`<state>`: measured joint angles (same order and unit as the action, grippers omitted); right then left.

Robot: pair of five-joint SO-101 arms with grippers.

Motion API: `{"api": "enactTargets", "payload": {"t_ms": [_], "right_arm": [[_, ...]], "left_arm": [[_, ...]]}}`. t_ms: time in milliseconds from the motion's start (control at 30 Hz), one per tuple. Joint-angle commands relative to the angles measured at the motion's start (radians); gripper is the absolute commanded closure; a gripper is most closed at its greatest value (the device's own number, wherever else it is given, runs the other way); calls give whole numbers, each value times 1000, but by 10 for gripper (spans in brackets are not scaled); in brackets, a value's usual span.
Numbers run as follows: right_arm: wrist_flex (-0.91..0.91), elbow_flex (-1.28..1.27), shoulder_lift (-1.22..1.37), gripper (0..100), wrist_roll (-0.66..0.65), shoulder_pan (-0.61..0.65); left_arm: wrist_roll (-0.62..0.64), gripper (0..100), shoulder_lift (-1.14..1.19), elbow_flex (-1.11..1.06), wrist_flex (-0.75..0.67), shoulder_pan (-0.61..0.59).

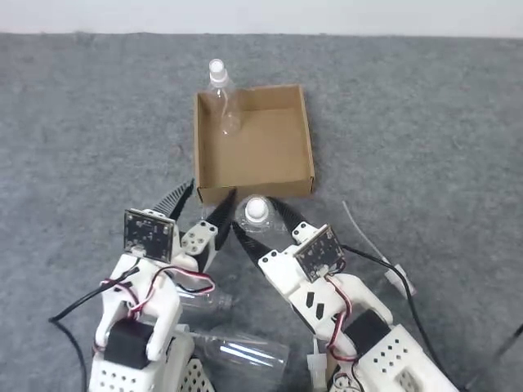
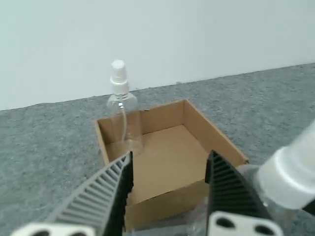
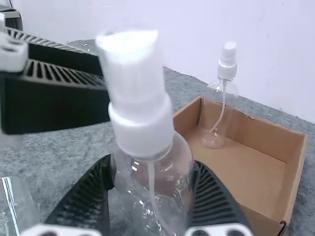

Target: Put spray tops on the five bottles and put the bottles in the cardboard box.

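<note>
The right gripper (image 1: pixel 260 221) squeezes a clear plastic bottle with a white spray top (image 3: pixel 147 183), just outside the brown cardboard box (image 1: pixel 309 139) at 6 o'clock. The left gripper (image 2: pixel 171 157) gapes open at 9 o'clock of it. A second topped bottle (image 1: pixel 222 102) stands inside the box at 11 o'clock.

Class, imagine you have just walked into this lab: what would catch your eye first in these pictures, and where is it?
First comes the spray-topped bottle, held upright in the right gripper just in front of the cardboard box. Next is a second bottle, also topped, standing in the box's far left corner. The left gripper is open beside the held bottle.
</note>
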<state>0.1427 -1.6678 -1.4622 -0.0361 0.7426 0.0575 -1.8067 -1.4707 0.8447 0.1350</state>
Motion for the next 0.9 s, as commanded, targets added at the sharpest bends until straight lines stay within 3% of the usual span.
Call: {"api": "enactTargets", "payload": {"t_ms": [0,367,633,867], "right_arm": [[4,-21,-30,989,6,-38],[4,-21,-24,989,6,-67],[4,-21,-22,989,8,-67],[4,-21,-21,988,8,-67]], "left_arm": [[-2,776,-21,71,-2,-58],[-12,776,-21,71,17,-72],[-6,774,-21,67,57,-281],[-5,773,-21,-12,52,-348]]}}
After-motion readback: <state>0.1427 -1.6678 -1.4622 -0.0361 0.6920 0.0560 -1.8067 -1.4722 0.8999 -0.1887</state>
